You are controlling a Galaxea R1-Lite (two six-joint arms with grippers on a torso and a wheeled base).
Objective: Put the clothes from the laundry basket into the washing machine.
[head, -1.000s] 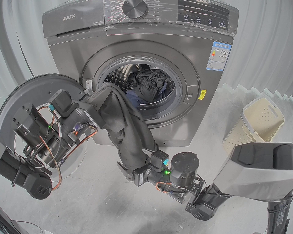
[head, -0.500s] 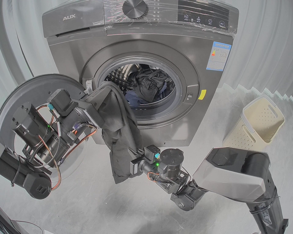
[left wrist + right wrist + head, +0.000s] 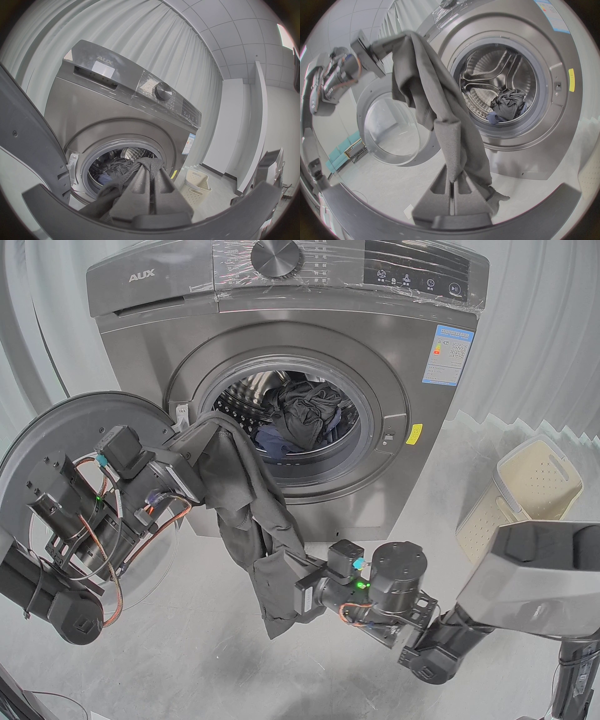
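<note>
Nearest, the right gripper (image 3: 453, 180) is clamped on the lower end of a dark grey garment (image 3: 250, 502), low before the washing machine (image 3: 281, 321). The left gripper (image 3: 152, 171) pinches its upper end at the left rim of the machine's opening — dark clothes (image 3: 306, 412) lie in the drum beyond, the laundry basket (image 3: 487, 515) to the machine's right.

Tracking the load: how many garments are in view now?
3. A grey garment hangs between the left gripper and right gripper, outside the drum; a black one lies inside, a blue one peeking out beside it. More may be hidden.
</note>
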